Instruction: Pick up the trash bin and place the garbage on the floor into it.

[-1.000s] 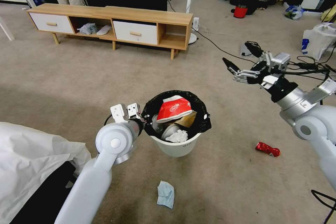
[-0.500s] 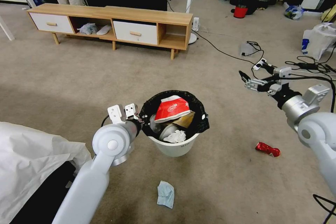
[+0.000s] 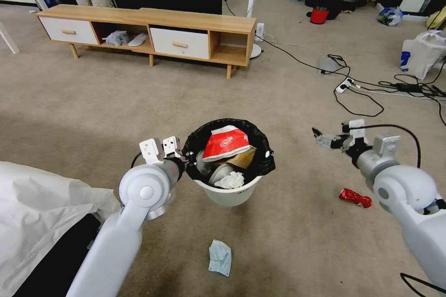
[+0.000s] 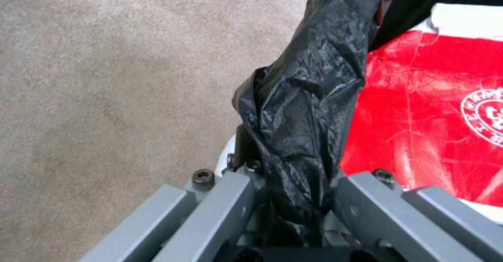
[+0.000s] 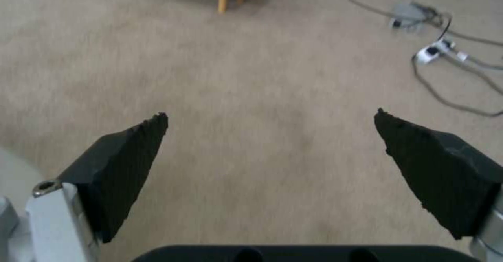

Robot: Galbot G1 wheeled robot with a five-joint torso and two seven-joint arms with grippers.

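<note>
The trash bin [image 3: 228,193] is white with a black bag over its rim and stands in the middle of the carpet. My left gripper [image 3: 185,157] is shut on the bin's left rim. In the left wrist view its fingers [image 4: 367,207] pinch the black bag [image 4: 304,109]. Inside the bin lie a red-white packet [image 3: 226,143], a brown paper bag [image 3: 245,158] and a white tissue [image 3: 232,180]. A red wrapper [image 3: 355,197] lies on the floor to the bin's right, and a light blue mask [image 3: 219,257] lies in front of it. My right gripper [image 3: 321,139] hangs open above the carpet, up and left of the wrapper, and holds nothing [image 5: 270,113].
A low wooden cabinet [image 3: 148,32] stands at the back. Cables and a power strip [image 3: 346,86] run across the carpet at the right. A white shopping bag [image 3: 420,55] and a red bucket [image 3: 318,15] sit farther back. White cloth [image 3: 42,204] covers the lower left.
My right arm has dropped and swung in, bringing the open gripper down toward the carpet near the red wrapper. The left gripper and bin have barely shifted.
</note>
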